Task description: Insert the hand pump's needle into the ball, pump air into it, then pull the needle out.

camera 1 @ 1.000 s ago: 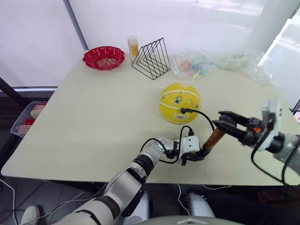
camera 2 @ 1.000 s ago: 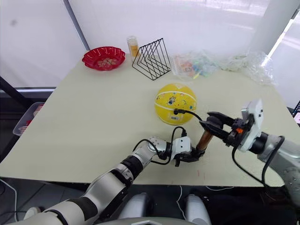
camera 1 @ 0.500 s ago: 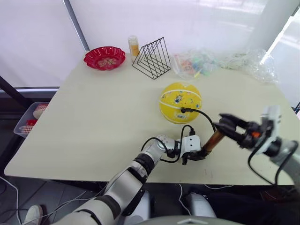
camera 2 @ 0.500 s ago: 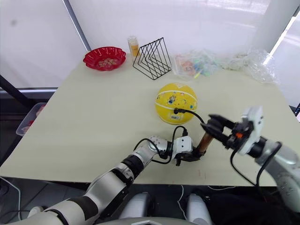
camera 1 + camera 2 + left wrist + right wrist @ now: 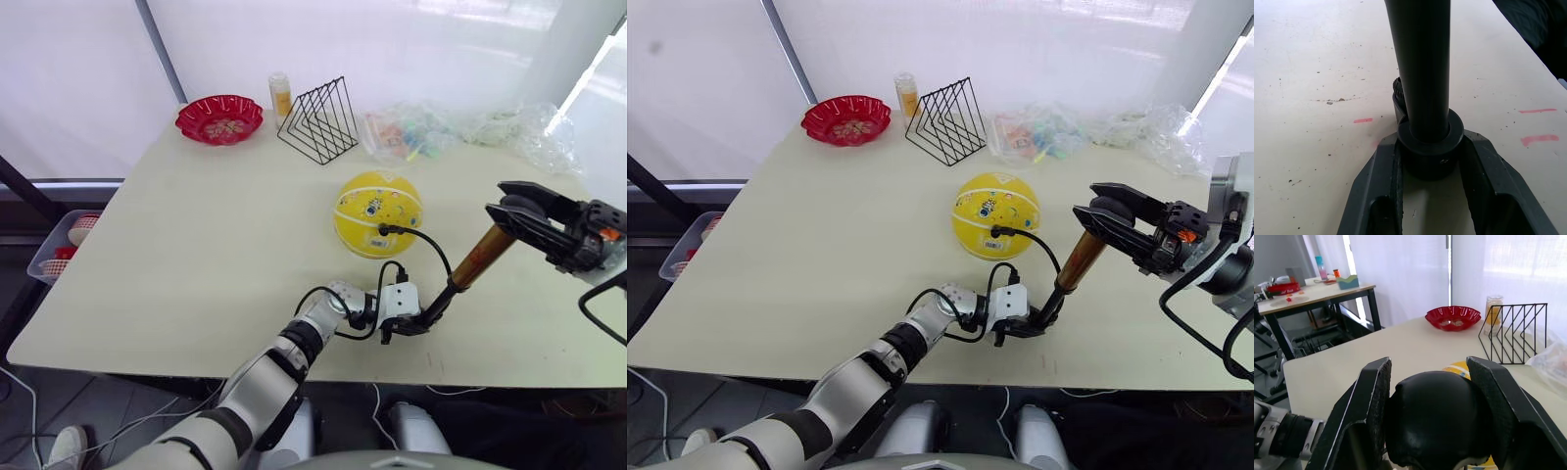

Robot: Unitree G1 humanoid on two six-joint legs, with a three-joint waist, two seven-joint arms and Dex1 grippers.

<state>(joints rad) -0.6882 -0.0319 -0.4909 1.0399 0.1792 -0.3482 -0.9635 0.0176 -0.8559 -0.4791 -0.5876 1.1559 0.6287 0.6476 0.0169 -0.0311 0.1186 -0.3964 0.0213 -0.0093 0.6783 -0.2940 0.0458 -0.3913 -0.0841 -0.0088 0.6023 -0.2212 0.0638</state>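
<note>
Stiff, light hand pump: base cap pinched by left gripper, handle clamped in right gripper, best held there

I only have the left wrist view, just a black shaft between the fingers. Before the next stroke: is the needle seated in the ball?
Observer: The needle has its black connector pressed against the near side of the yellow ball; the pin itself is too small to make out.
Operator: Who has the top end?
Observer: The right gripper is shut on the hand pump by its black handle, held above the table.
Operator: Is the hose pulled tight?
Observer: No, the hose arcs loosely from the ball down towards the pump's base.
</note>
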